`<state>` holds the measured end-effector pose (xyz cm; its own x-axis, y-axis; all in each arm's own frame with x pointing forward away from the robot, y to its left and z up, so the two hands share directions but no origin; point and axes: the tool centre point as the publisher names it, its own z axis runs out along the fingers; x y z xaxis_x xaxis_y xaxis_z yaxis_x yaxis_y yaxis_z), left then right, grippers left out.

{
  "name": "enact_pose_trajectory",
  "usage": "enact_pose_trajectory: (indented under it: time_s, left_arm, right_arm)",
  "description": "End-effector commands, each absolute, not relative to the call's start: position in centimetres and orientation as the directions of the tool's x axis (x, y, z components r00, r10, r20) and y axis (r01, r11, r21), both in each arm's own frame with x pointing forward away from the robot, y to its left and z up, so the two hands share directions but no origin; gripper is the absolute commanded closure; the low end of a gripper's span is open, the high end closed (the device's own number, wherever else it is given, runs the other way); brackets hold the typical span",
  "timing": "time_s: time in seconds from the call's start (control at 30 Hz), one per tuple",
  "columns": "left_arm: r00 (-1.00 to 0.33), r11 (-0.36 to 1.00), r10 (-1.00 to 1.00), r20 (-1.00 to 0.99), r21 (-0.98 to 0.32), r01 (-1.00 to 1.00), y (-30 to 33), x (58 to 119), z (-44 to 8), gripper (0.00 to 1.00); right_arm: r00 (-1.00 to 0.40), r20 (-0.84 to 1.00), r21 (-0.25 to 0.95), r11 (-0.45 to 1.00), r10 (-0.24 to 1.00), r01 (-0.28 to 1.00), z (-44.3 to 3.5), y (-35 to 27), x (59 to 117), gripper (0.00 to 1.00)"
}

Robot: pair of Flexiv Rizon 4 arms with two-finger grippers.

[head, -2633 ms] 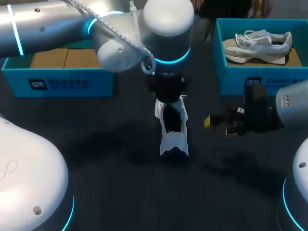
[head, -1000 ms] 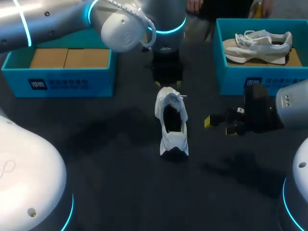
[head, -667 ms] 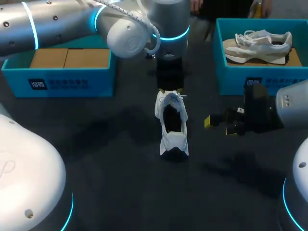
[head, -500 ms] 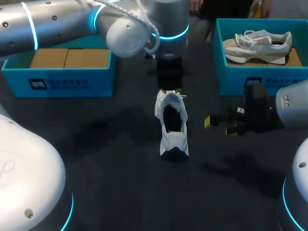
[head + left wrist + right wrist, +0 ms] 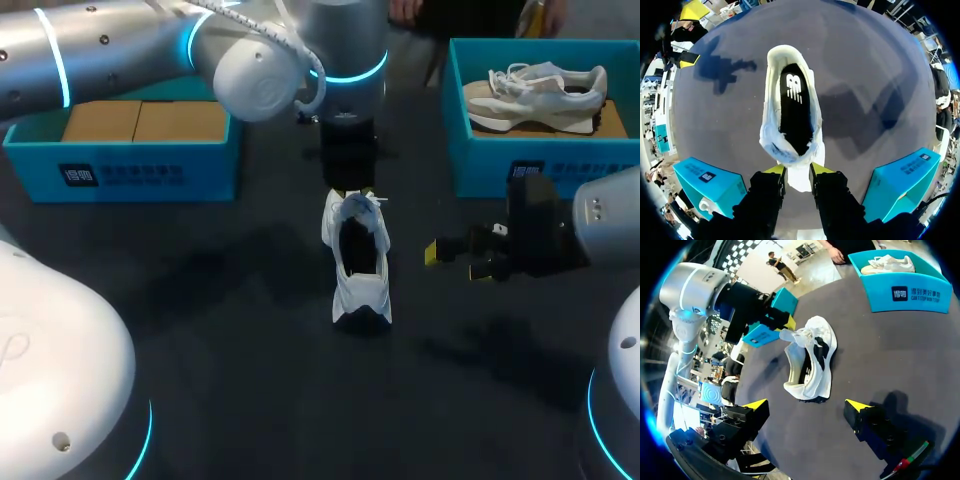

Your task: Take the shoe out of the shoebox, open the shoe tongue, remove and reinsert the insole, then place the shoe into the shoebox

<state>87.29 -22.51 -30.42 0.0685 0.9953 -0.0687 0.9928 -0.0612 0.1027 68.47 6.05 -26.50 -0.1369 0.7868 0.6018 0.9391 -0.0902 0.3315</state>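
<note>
White shoe [image 5: 358,265] standing on table [image 5: 200,300]; left gripper [image 5: 797,172] pinched narrow on tongue [image 5: 799,181], right gripper [image 5: 807,405] wide, empty, beside; step: opening tongue; next probably needs drawing it back, baring insole [image 5: 794,110].

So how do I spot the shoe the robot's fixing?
Look at the dark table between the two blue boxes. The white shoe stands in the middle, its tongue pinched by the left gripper; the other shoe lies inside the right box.

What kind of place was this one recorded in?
Probably a robot test bench for shoe handling: a dark table, a left shoebox and right shoebox, and a white shoe with its tongue in the left gripper.
</note>
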Motion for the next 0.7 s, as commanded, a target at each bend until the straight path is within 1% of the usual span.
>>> enact_pose_trajectory:
  time_s: [0.03, 0.3, 0.7]
  left_arm:
    - [0.07, -0.062, 0.995, -0.076, 0.098, 0.993, -22.0, 86.7, -30.8, 0.72]
    - [0.068, -0.062, 0.994, -0.088, 0.071, 0.995, -21.4, 85.4, -31.5, 0.71]
    - [0.073, -0.068, 0.992, -0.103, 0.048, 0.997, -22.1, 84.0, -32.0, 0.71]
  right_arm:
    - [-0.136, 0.601, 0.333, -0.092, 0.787, 0.938, -26.5, 6.1, 68.3, 0.0]
    - [-0.136, 0.601, 0.333, -0.092, 0.787, 0.938, -26.5, 6.1, 68.3, 0.0]
    - [-0.136, 0.601, 0.333, -0.092, 0.787, 0.938, -26.5, 6.1, 68.3, 0.0]
